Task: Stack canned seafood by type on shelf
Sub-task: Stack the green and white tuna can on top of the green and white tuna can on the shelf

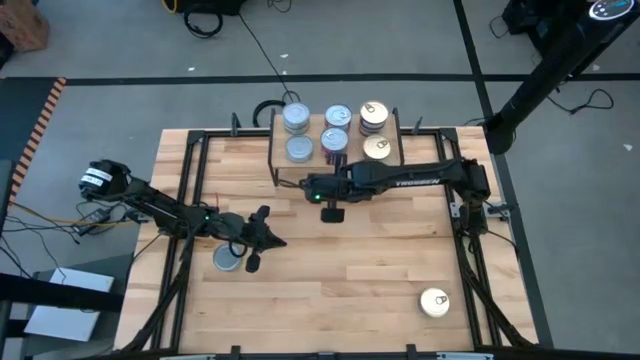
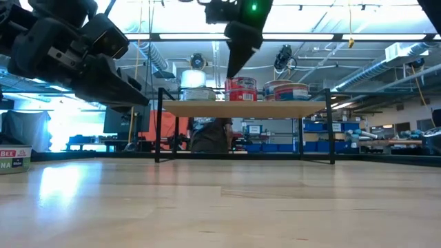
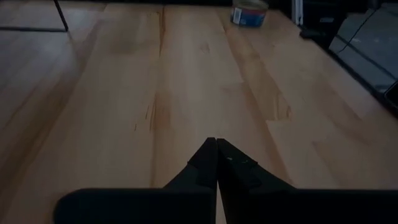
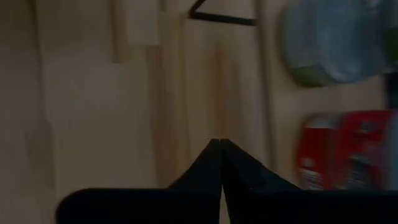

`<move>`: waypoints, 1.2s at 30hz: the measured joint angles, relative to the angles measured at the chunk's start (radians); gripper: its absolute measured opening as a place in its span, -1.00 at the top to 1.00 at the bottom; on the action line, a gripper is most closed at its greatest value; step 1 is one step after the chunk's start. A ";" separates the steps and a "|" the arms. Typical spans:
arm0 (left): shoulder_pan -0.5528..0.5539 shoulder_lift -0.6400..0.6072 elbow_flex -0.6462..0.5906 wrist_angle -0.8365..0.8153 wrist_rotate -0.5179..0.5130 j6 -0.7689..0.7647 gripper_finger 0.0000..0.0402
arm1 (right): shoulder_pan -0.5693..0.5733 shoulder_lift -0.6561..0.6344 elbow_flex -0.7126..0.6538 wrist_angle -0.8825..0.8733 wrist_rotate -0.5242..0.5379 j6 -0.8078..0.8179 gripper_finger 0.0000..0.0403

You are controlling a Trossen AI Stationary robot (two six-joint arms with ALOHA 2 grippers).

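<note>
The shelf point(image 1: 388, 132) stands at the table's far middle and bears several tins. Silver-blue tins point(image 1: 296, 118) sit on its left, red-labelled ones point(image 1: 337, 118) in the middle and gold ones point(image 1: 374, 116) on its right. My right gripper point(image 2: 229, 74) hangs shut and slanting down over the shelf's near left part. It touches nothing, and the silver-blue tin point(image 4: 336, 43) and the red tin point(image 4: 348, 149) lie beside it. My left gripper point(image 3: 216, 143) is shut and empty above the table's left middle. A silver tin point(image 1: 229, 259) rests on the table beside it.
A gold-topped tin point(image 1: 434, 302) rests flat near the table's near right corner, and the left wrist view shows that tin point(image 3: 250, 12) far ahead. The black frame rails point(image 1: 190, 200) run along the table's left and right sides. Bare wood lies across the table's near middle.
</note>
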 joint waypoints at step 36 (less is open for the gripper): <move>-0.326 -0.001 0.544 -1.473 0.084 -0.747 0.93 | 0.264 -0.091 -0.671 0.949 -0.082 0.163 0.96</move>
